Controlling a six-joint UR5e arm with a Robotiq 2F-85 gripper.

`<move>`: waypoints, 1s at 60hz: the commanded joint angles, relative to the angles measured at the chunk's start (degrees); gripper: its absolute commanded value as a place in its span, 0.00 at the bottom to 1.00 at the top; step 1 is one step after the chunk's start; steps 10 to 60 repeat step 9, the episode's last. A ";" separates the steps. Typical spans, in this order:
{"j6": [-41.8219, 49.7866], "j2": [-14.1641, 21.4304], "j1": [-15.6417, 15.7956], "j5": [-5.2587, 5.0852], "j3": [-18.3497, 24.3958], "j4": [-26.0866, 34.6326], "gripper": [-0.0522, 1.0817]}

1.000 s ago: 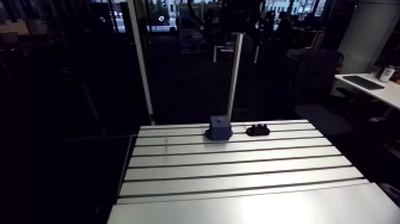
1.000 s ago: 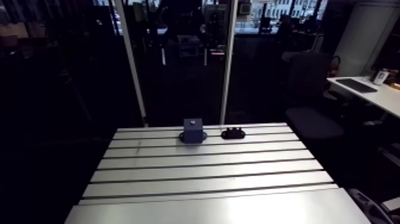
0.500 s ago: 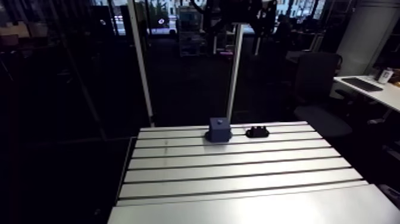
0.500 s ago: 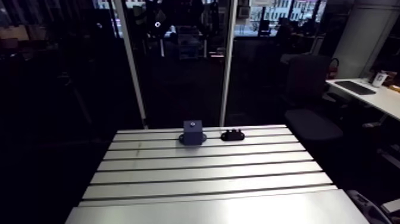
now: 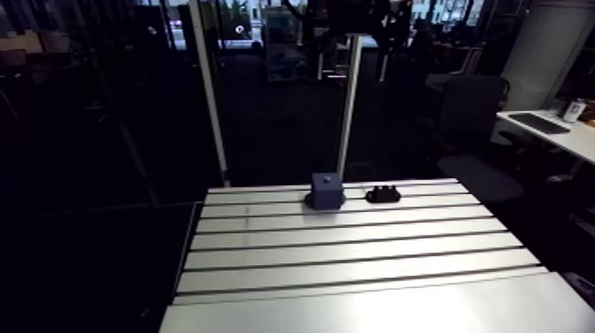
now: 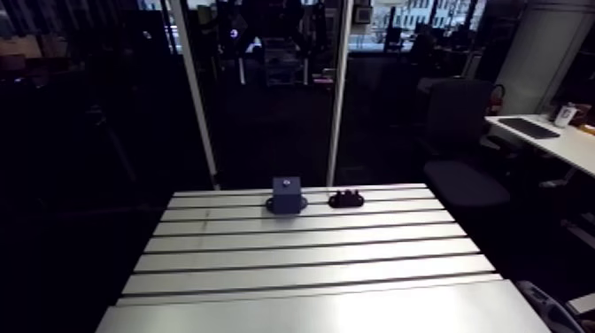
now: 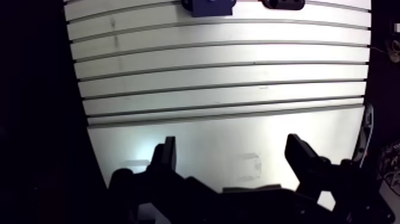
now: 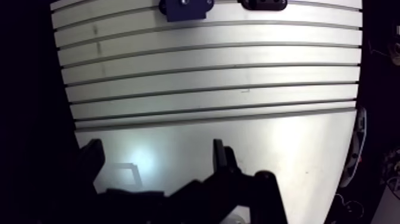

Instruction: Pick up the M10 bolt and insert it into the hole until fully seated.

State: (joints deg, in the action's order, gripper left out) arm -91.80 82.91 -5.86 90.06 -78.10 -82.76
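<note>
the gripper (image 7: 233, 156) hangs released, its two fingers (image 7: 165, 156) wide apart with nothing between them, over the smooth near part of the table (image 7: 226, 77). far ahead of it, by the table's far edge, stands a blue block (image 7: 207, 6) with a small black piece (image 7: 283, 3) just beside it, not touching. in the arm view both are in sight, the block to the left. a pale dot marks the block's top. the bolt is too small to make out.

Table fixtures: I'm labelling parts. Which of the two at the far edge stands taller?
The blue block, a cube-like body; the black piece beside it is low and flat.
</note>
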 commanded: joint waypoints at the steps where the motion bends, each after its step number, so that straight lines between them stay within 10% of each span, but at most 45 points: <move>1: 0.00 -0.82 0.06 -0.02 0.18 -0.16 0.05; 60: 0.00 -1.11 0.06 -0.01 0.28 -0.16 0.05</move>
